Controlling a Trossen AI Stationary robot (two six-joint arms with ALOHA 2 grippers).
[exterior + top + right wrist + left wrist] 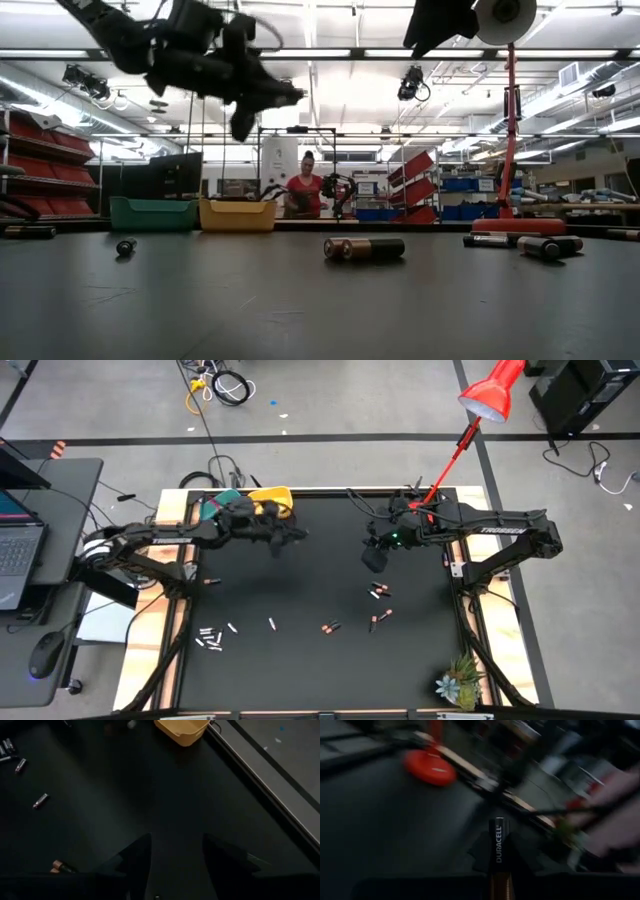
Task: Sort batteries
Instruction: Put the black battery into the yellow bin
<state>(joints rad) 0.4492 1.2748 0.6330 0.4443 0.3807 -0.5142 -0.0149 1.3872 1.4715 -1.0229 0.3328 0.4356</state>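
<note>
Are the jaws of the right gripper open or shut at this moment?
Open. In the right wrist view the two dark fingers of the right gripper stand apart, with bare black table between them and nothing held.

A black rectangular table top (300, 590) fills the middle. The dark left arm's gripper (290, 536) hangs near 11 o'clock, just beside a yellow plastic bowl (272, 495) and a teal plastic bowl (224, 499) at the table's far edge. The dark right arm's gripper (374, 556) hovers toward 1 o'clock. Small whitish-silver cylindrical batteries (212, 639) lie clustered at 8 o'clock, with one more (271, 623) near 7 o'clock. Dark batteries with copper-orange ends (379, 592) lie scattered around 4 o'clock. A red desk lamp (490, 392) leans over the far right corner, and a small green potted plant (459, 684) sits at 5 o'clock.
</note>
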